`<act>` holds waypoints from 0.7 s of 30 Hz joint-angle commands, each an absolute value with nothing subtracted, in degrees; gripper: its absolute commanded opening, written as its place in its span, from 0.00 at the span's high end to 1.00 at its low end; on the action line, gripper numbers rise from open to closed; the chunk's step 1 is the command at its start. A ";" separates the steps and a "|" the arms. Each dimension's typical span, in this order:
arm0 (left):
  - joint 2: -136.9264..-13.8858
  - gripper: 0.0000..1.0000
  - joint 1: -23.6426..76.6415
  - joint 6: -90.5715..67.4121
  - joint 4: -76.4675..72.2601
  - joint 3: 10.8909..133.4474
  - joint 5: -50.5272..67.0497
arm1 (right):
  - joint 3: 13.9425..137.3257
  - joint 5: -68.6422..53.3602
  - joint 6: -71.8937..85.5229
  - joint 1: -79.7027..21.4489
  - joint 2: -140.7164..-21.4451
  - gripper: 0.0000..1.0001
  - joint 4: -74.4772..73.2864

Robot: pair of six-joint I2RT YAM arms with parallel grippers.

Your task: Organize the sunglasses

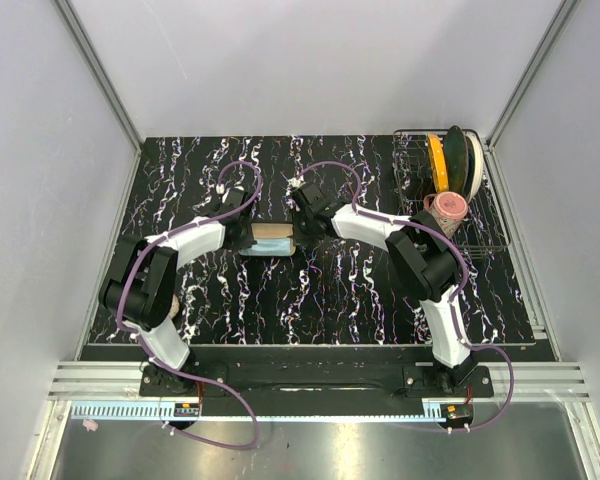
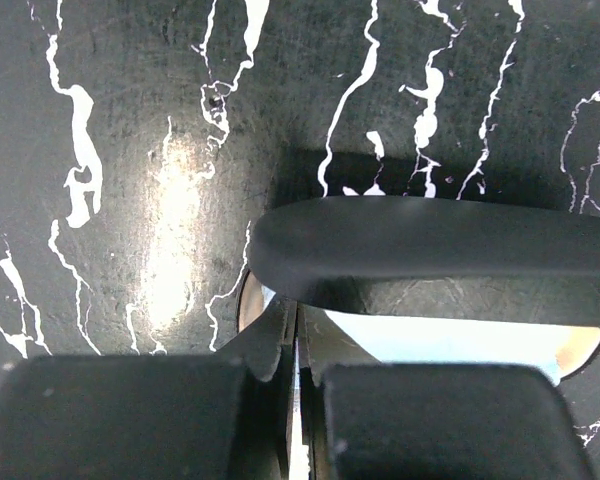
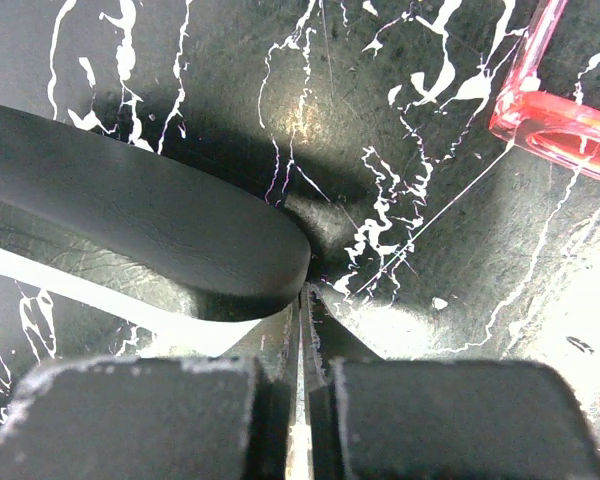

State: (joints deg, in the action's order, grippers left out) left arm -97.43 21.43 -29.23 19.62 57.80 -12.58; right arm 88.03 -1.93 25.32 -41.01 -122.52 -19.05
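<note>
Item: thin red-pink plastic sunglasses lying loose (light, brittle); rec. bridge hold.
Grippers: L gripper, R gripper resting closed at black oblong case.

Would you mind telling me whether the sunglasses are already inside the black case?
No, the sunglasses lie on the marbled table, apart from the black case.

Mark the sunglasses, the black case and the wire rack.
sunglasses [image 3: 530, 108]: right wrist view, on the thick pink frame piece.
black case [image 3: 150, 225]: right wrist view, middle of its rounded black shell.
wire rack [image 1: 490, 225]: top external view, its near right wires.
</note>
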 commanded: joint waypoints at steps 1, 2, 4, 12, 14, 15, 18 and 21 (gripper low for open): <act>-98.17 1.00 21.44 -30.85 21.62 59.68 -16.43 | 86.84 1.93 24.43 -41.40 -119.88 1.00 -20.65; -98.26 1.00 21.36 -30.85 21.88 59.76 -16.78 | 86.84 2.02 24.43 -41.40 -119.88 1.00 -20.57; -98.44 1.00 21.45 -30.94 22.58 60.12 -17.49 | 86.84 2.11 24.35 -41.40 -119.71 1.00 -20.39; -98.09 0.94 21.36 -30.50 21.09 60.64 -13.54 | 86.48 2.29 24.00 -41.40 -118.04 1.00 -19.51; -98.26 0.93 21.36 -30.59 21.27 60.64 -13.45 | 86.75 2.11 24.17 -41.40 -117.51 1.00 -19.25; -98.26 0.93 21.36 -30.59 21.18 60.47 -13.27 | 86.92 2.02 24.17 -41.40 -117.42 0.99 -19.34; -98.52 0.92 21.36 -30.76 21.27 60.03 -12.92 | 87.63 1.58 24.17 -41.40 -117.16 0.89 -19.42; -98.70 0.91 21.44 -31.03 21.79 59.59 -12.92 | 88.15 1.23 24.26 -41.40 -116.90 0.76 -19.42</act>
